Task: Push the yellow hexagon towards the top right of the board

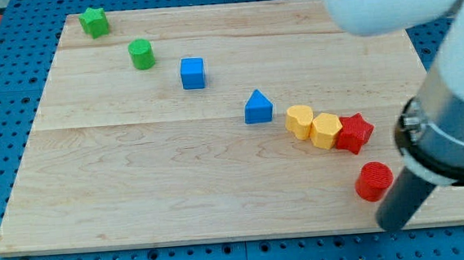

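You have a pale wooden board (178,175) with visible grain, matt. The yellow hexagon (327,130) and red cylinder (374,180) near the right edge look like smooth plastic, perhaps slightly glossy. The rod is dark and blurred.

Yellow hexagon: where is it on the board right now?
The yellow hexagon sits right of centre in the camera view, wedged in a row between the other yellow block on its left and the red star on its right, touching both.

On the desk (138,186), the yellow hexagon (327,130) sits toward the right edge, touching a second yellow block (299,121) and a red star (354,132). My tip (390,224) rests near the bottom right corner, just beside a red cylinder (374,180).
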Action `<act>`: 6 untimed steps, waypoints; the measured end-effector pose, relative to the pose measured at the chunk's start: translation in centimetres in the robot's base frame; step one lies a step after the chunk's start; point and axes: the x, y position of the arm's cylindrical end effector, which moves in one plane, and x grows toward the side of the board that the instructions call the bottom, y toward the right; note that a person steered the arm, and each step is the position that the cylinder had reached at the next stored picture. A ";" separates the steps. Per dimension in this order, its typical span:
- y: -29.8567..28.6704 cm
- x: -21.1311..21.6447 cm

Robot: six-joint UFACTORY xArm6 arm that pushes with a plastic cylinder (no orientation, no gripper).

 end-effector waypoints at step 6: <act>-1.1 -14.9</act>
